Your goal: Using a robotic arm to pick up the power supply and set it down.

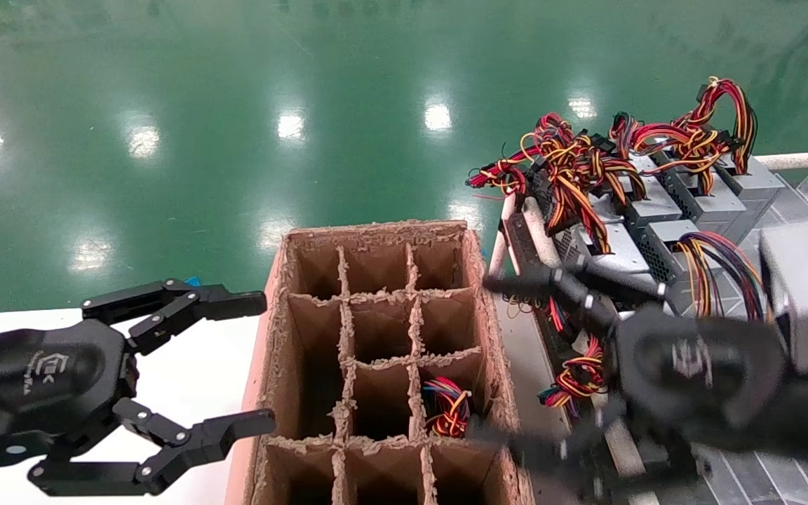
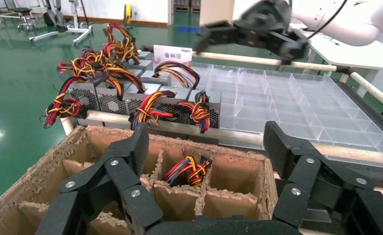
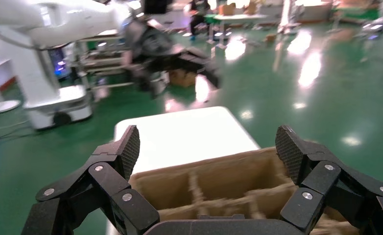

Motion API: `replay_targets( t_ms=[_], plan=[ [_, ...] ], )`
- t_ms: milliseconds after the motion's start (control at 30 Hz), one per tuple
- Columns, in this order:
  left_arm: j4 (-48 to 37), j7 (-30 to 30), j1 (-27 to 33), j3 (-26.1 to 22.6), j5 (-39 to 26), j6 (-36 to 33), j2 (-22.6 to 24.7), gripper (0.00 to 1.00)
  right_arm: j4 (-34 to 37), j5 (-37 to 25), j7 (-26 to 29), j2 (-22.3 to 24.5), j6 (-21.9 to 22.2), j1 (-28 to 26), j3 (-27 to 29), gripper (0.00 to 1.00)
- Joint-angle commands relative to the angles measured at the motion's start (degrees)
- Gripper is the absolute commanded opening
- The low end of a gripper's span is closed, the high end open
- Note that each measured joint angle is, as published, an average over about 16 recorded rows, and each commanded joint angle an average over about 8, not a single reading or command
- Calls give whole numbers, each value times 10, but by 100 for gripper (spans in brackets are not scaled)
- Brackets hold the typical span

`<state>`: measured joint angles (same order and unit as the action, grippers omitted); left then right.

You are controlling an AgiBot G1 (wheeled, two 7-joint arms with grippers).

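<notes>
Hovering over the white table at left, our left black linkage-fingered gripper waits idle, fingers spread wide and empty. Just right of it stands the brown cardboard box with paper dividers, one near cell already holding a unit's coloured wires. Further right, our right black gripper hangs spread and empty between box and rack, likely travelling to fetch. The grey sheet-metal power supply sits among its neighbours on the far-right rack, ungrasped.
</notes>
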<state>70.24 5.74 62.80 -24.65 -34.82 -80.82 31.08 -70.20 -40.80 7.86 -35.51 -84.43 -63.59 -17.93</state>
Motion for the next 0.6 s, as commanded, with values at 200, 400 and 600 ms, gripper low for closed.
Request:
replay_targets(
  t_ms=[200,400,600],
  plan=[
    [0,0,0,0,0,0,0,100,-51,-15,37,7,-19,30,28,100],
    [0,0,0,0,0,0,0,100,-49,-16,35,7,-19,29,28,100],
    [0,0,0,0,0,0,0,100,-42,-14,32,6,-16,25,24,100]
  ],
)
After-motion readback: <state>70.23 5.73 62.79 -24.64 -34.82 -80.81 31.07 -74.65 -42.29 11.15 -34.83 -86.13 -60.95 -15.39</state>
